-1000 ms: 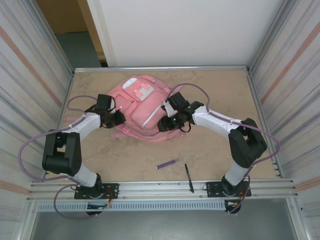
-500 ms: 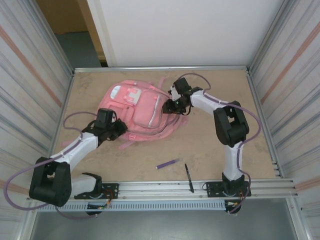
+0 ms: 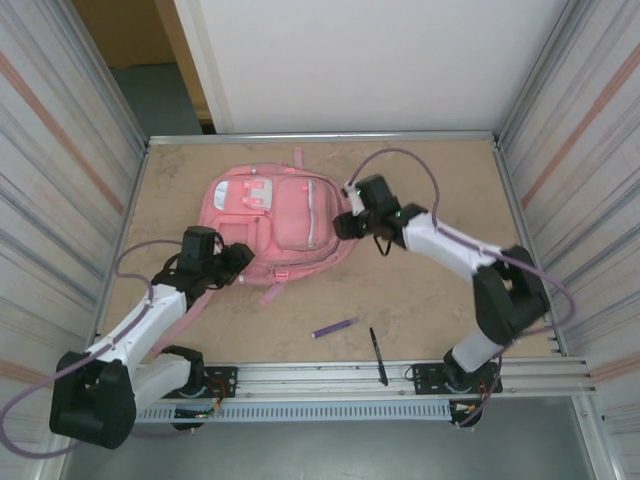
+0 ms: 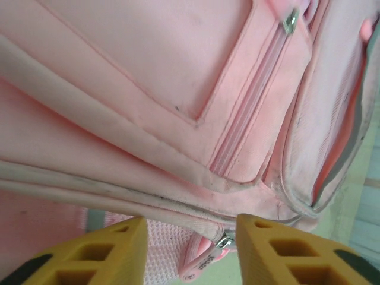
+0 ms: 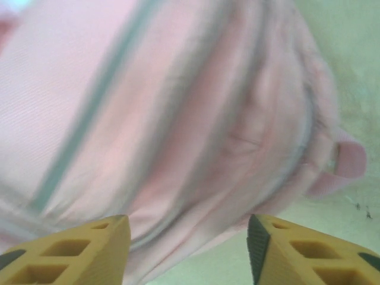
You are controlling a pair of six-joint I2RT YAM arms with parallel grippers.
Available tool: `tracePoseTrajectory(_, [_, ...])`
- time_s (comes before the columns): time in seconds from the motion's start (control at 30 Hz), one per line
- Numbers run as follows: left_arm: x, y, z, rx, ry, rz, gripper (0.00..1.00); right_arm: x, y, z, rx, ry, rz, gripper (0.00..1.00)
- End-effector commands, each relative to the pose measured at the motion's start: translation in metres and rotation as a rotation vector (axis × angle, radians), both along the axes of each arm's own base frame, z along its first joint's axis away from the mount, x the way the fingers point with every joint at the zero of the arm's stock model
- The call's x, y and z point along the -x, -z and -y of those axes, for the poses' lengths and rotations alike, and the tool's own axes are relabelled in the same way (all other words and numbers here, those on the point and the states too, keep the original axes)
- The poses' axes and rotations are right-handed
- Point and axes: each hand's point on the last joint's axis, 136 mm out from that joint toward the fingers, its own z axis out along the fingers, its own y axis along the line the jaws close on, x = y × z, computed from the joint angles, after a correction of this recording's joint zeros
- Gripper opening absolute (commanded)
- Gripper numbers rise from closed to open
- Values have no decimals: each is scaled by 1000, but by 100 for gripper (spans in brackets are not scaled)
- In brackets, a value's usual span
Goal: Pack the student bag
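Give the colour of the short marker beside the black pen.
Purple marker; clearest from the top external view.

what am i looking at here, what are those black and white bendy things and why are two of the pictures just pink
Those are two robot arms bolted at the near edge of a table. The overhead picture comes from a fixed camera above and behind them: left arm, right arm. On the table lie a pink backpack, a purple pen and a black pen. The two pink pictures come from a small camera on each wrist, looking past that arm's yellow fingers at the backpack up close: left fingers, right fingers. Both pairs stand apart at the bag's edges, and nothing looks clamped between them.
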Motion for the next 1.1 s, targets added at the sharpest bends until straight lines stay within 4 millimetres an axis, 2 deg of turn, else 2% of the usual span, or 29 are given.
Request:
tracePoseTrajectory(0.0, [10, 13, -10, -7, -33, -71, 49, 24, -38, -32, 152, -264, 424, 59])
tracePoseTrajectory(0.03, [8, 13, -10, -11, -20, -74, 49, 47, -33, -50, 161, -418, 477, 59])
tracePoseTrajectory(0.13, [2, 17, -10, -21, 7, -121, 49, 98, -12, -89, 206, -768, 579, 60])
tracePoseTrajectory(0.2, [-4, 18, -9, -38, 29, -116, 48, 111, -1, -108, 243, -864, 613, 60])
tracePoseTrajectory(0.27, [-8, 22, -15, -73, 9, -123, 46, 115, 6, -126, 253, -906, 609, 59])
tracePoseTrajectory(0.4, [-4, 30, -32, -139, -61, -162, 34, 121, 30, -153, 342, -989, 661, 59])
tracePoseTrajectory(0.5, [-2, 28, -34, -151, -69, -159, 26, 115, 47, -163, 417, -1014, 704, 58])
tracePoseTrajectory(0.73, [3, 24, -31, -127, -62, -136, 1, 104, 57, -172, 465, -1005, 730, 56])
tracePoseTrajectory(1.07, [7, 12, -17, -29, -33, -113, 0, 101, 59, -185, 414, -978, 712, 53])
